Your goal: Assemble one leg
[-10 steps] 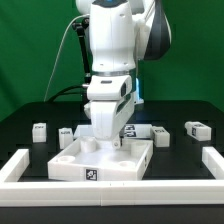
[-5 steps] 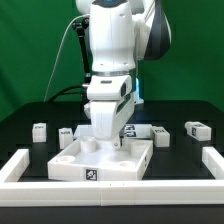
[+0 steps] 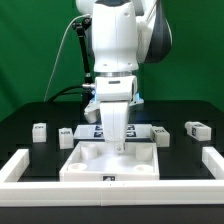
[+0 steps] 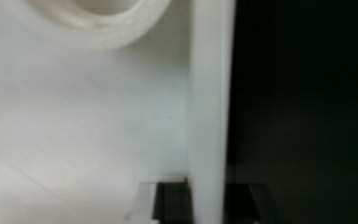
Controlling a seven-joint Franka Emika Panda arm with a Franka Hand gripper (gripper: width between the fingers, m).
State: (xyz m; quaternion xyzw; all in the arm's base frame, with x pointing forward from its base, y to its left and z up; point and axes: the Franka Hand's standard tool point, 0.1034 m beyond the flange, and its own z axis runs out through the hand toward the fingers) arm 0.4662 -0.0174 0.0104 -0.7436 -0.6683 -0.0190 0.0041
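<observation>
No word, brand or number can be read anywhere. The only signs are black-and-white square fiducial tags. One sits on the front wall of the large white square part [image 3: 85, 170], one on each leg [image 3: 40, 131] flanking that part, and several on the marker board [image 3: 143, 130] behind it. All are too small to decode.

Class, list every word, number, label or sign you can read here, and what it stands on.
None can be read: no words or numbers.
The legs and the tray-like part bear only square black-and-white tags, too small to make out.
Wrist view: blurred, no text.
</observation>
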